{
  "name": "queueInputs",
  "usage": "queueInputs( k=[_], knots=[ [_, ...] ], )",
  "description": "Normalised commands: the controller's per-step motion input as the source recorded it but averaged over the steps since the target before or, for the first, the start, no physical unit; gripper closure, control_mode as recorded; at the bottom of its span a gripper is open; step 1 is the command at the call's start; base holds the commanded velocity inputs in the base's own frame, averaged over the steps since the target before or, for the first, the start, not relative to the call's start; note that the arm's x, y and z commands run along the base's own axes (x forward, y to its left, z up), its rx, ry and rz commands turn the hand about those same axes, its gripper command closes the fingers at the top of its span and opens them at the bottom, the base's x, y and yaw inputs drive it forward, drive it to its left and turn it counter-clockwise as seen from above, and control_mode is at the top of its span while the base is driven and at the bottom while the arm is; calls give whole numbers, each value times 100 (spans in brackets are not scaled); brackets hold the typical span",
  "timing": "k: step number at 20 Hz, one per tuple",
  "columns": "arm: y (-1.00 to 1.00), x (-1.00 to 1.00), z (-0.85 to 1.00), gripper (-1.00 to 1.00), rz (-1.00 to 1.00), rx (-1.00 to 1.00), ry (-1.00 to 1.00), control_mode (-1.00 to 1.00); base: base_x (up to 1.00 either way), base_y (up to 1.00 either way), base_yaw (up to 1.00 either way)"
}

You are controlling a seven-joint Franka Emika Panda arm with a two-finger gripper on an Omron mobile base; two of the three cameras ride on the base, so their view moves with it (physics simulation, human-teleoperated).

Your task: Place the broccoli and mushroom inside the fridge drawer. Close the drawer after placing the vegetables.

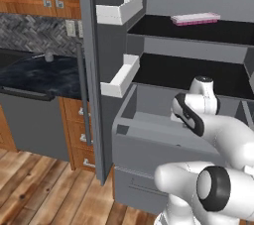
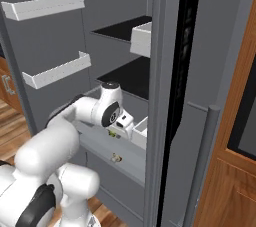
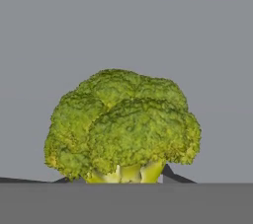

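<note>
The claw (image 3: 121,181) gripped the broccoli (image 3: 121,127) by its stalk, closed on it above the open fridge drawer (image 1: 149,130). Best practice, I judged: lower it well inside before releasing, clear of the front wall

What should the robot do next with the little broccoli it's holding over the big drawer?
Probably open the gripper and let go. The broccoli sits between the finger tips, stalk toward the hand, with plain grey behind it, and the right base view shows the hand reaching down into the open fridge drawer. The mushroom looks to be lying in there already.
</note>
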Motion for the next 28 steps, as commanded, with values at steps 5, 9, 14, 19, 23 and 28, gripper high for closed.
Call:
queueInputs(
  k=[5,9,14,19,23,28],
  knots=[
    [0,-14,-62,100,0,0,0,-100,0,0,0],
    [0,-3,-58,100,0,0,0,-100,0,0,0],
    [0,0,-33,100,1,0,0,-100,0,0,0],
    [0,-7,-46,100,3,0,0,-100,0,0,0],
    [2,-23,-56,-100,4,0,0,-100,0,0,0],
    [0,-40,-42,-100,1,0,-3,-100,0,0,0]
  ],
)
